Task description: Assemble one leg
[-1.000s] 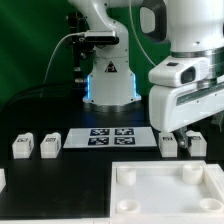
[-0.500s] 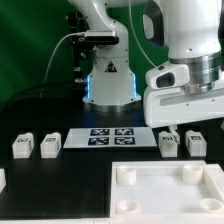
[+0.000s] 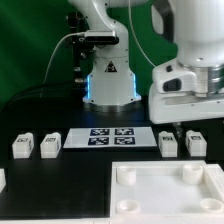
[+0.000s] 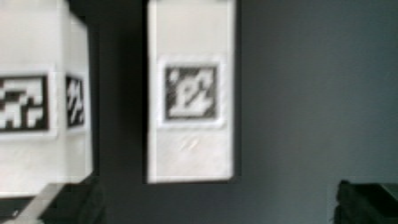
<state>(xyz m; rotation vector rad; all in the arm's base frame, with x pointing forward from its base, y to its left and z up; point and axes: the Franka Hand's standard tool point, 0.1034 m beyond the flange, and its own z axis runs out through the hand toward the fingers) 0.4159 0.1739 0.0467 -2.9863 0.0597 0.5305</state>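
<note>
End effector [image 3: 183, 128]: hangs low over the surface [image 3: 40, 112], at the exterior view's right. Your wrist view catches both dark fingertips [image 4: 370, 200] at opposite corners of the frame, well apart. Read it as spread, pinching nothing.

Leg [image 4: 192, 90]: white block-like post lying flat on the dark surface, square black-and-white tag facing up at the camera. It sits directly beneath the end effector, in line with the gap between the two fingertips and clear of both. No contact that you can see.

Second leg [image 4: 36, 100]: just beside the first, parallel to it, a narrow dark strip of surface between them. It lies off toward one fingertip rather than under the gap. Its tag is only partly in frame.

From the exterior view, both posts sit side by side just below the end effector. You cannot tell from there which of the two is the centred one.

Two more legs [image 3: 35, 146]: a pair far from the end effector, on the other side of the marker board [image 3: 112, 137], which lies flat between the two pairs.

Large white square top [image 3: 160, 195] with round corner sockets: flat on the surface, nearer the camera than the end effector, apart from every leg.
</note>
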